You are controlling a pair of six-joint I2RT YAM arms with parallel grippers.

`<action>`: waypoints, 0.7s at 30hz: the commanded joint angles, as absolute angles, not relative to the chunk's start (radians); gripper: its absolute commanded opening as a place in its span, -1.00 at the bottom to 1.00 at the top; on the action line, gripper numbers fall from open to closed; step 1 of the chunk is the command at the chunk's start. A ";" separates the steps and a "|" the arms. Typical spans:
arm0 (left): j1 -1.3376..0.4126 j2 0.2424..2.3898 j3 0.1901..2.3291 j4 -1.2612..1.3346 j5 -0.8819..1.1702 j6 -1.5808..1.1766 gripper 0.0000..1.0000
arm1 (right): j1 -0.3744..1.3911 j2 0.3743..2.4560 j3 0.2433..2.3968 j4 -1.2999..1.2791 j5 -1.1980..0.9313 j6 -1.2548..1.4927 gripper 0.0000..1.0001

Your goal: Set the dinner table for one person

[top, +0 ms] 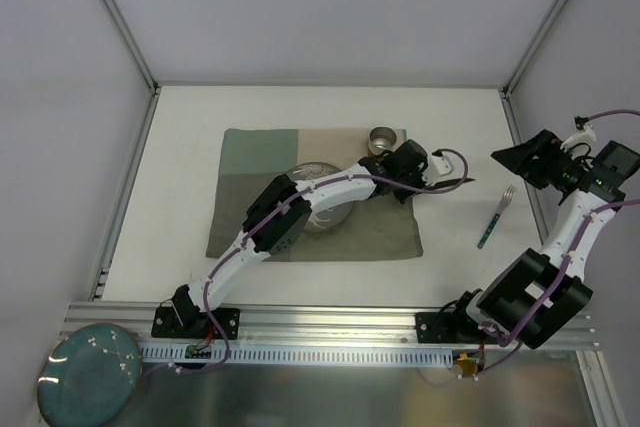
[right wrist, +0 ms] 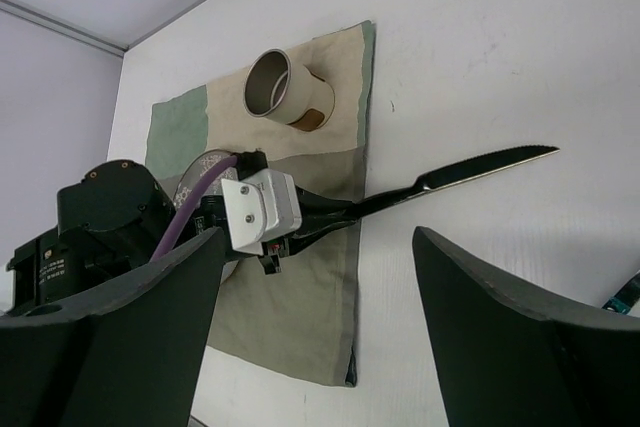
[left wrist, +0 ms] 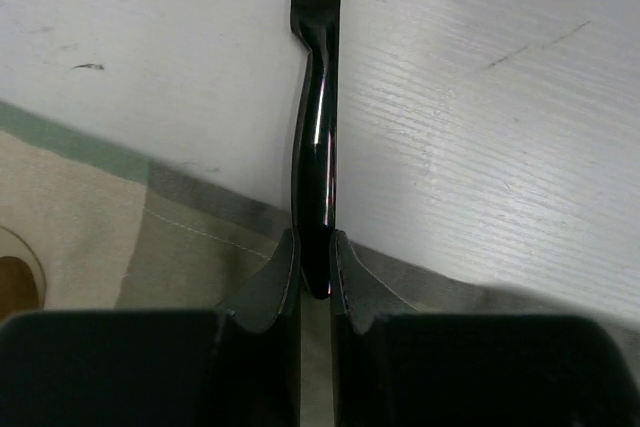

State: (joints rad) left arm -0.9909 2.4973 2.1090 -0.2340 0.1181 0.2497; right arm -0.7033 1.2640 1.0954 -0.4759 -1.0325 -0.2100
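Observation:
My left gripper (top: pixel 428 173) is shut on the black handle of a knife (top: pixel 458 183), held over the right edge of the patchwork mat (top: pixel 250 162) with the blade pointing right over the white dinner table (top: pixel 190 127). In the left wrist view the gripper (left wrist: pixel 318 267) has both jaws pressed on the knife handle (left wrist: pixel 315 137). The right wrist view shows the knife's serrated blade (right wrist: pixel 490 163) just above the table. My right gripper (top: pixel 522 162) is open, empty and raised at the right; its fingers (right wrist: pixel 500 347) frame the scene. A teal-handled fork (top: pixel 497 217) lies on the table right of the mat.
A metal cup (top: pixel 381 137) stands at the mat's back right corner, also in the right wrist view (right wrist: pixel 285 87). A greyish bowl (top: pixel 325 212) sits on the mat under my left arm. A teal plate (top: pixel 88 372) lies off the table at the near left.

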 commanded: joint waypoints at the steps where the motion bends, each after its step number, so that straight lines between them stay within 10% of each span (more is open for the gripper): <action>1: -0.991 2.402 2.174 -0.244 0.104 0.276 -1.00 | -0.709 1.269 1.103 -0.434 -1.045 -0.195 0.58; 21: -0.988 2.347 1.935 -0.253 0.072 0.244 -1.00 | -0.583 1.296 1.092 -0.370 -1.046 -0.092 0.59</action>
